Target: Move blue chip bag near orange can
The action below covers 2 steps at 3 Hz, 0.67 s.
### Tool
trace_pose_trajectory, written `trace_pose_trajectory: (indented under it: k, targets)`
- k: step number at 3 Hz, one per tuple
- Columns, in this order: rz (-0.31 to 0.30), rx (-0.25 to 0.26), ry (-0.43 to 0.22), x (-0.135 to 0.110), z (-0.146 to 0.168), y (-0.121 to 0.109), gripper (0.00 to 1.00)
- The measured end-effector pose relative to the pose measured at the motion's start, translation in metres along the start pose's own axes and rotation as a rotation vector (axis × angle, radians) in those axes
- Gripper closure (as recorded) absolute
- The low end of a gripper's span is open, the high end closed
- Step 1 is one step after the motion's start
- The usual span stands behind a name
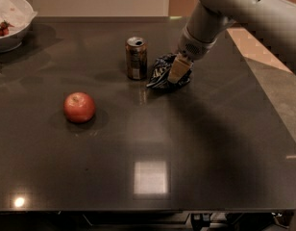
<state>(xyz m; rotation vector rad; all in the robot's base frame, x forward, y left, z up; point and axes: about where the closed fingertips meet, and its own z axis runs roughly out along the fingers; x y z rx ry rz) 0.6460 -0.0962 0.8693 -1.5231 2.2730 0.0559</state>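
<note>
Gleaming dark table (196, 148), gripper (178, 72) on blue chip bag (159, 75)

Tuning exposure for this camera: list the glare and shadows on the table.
Camera view: a square glare patch on the dark table near the front edge, a small bright spot front-left; soft shadow under the apple; pincer on the chip bag beside the can.

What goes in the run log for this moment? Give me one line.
claw: on blue chip bag | blue chip bag: on table, close beside orange can | apple: apart, nearer camera
</note>
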Motion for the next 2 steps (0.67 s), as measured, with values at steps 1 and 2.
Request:
trace_pose_trajectory:
  k: [1,2]
  targets:
    - [-0.001,-0.002,0.001,-0.0002,0.0015,0.0007,0.0]
    - [-0.001,-0.003,0.001,-0.0002,0.0016,0.0008,0.0]
